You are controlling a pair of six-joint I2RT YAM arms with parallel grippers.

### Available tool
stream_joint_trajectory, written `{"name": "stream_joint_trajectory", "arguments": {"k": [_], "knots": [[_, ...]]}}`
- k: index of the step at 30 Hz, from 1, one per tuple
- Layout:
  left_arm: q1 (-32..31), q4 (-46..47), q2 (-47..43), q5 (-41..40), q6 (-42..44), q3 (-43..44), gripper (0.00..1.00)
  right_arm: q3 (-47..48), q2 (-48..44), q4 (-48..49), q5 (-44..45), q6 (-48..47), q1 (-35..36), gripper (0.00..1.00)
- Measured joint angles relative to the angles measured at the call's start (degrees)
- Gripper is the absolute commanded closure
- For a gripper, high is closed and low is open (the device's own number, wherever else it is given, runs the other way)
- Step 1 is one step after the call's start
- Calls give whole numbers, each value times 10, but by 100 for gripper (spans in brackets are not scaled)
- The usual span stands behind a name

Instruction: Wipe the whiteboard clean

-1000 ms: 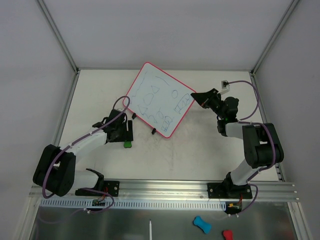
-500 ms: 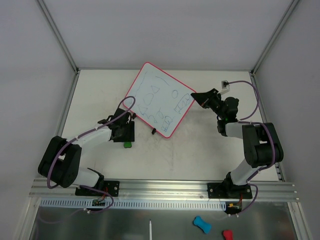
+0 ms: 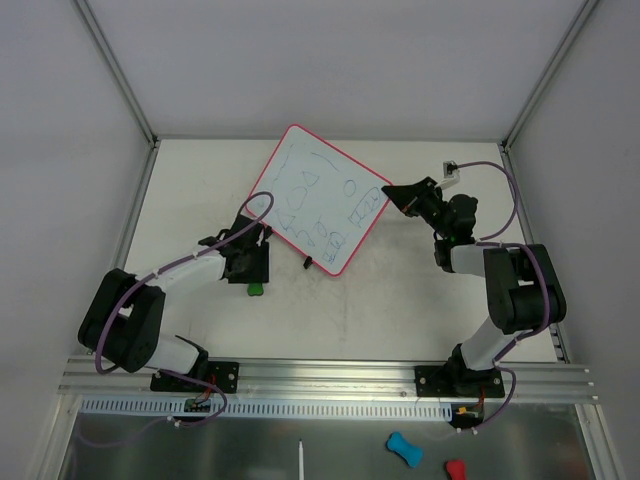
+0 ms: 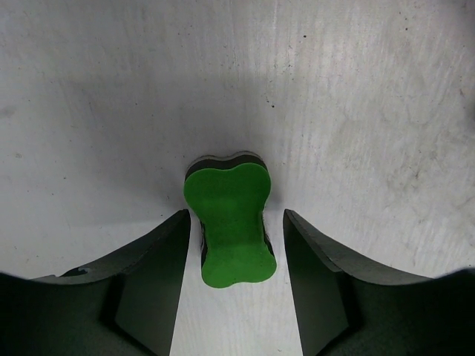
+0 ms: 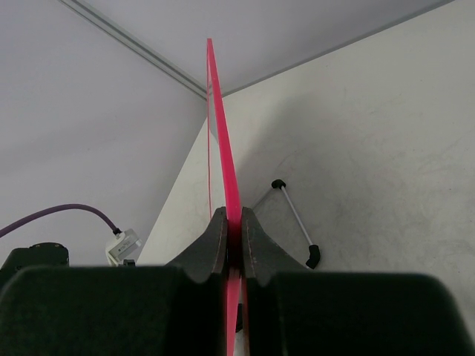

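The whiteboard [image 3: 318, 198], white with a pink-red frame and blue-green scribbles, stands tilted on its lower edge at the back middle of the table. My right gripper [image 3: 395, 193] is shut on its right edge. In the right wrist view the red frame edge [image 5: 220, 133] runs up from between the shut jaws of my right gripper [image 5: 234, 222], and a thin stand with black feet [image 5: 295, 215] shows behind it. A green eraser [image 3: 255, 289] lies on the table. My left gripper [image 3: 249, 272] is open over it. In the left wrist view the eraser [image 4: 226, 200] lies between the fingers of my left gripper [image 4: 236, 222], untouched.
A small white connector box [image 3: 451, 171] sits on my right arm's wrist. White walls close the table on three sides. A metal rail [image 3: 330, 380] runs along the near edge, with a blue eraser [image 3: 403, 449] and a red one [image 3: 455, 468] below it.
My left arm has shifted a little to the right, bringing its gripper over the green eraser. The eraser, the whiteboard and my right arm have not moved.
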Motion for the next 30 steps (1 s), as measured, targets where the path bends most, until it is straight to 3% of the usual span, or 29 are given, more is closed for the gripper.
{"name": "stream_joint_trajectory", "arguments": {"k": [4, 19, 30], "knots": [[0, -2, 8, -3, -2, 1, 54, 0, 0, 2, 0, 1, 0, 100], [-3, -7, 16, -14, -9, 7, 55, 0, 3, 6, -2, 4, -1, 100], [-3, -12, 16, -14, -9, 11, 62, 0, 3, 6, -2, 4, -1, 100]]}}
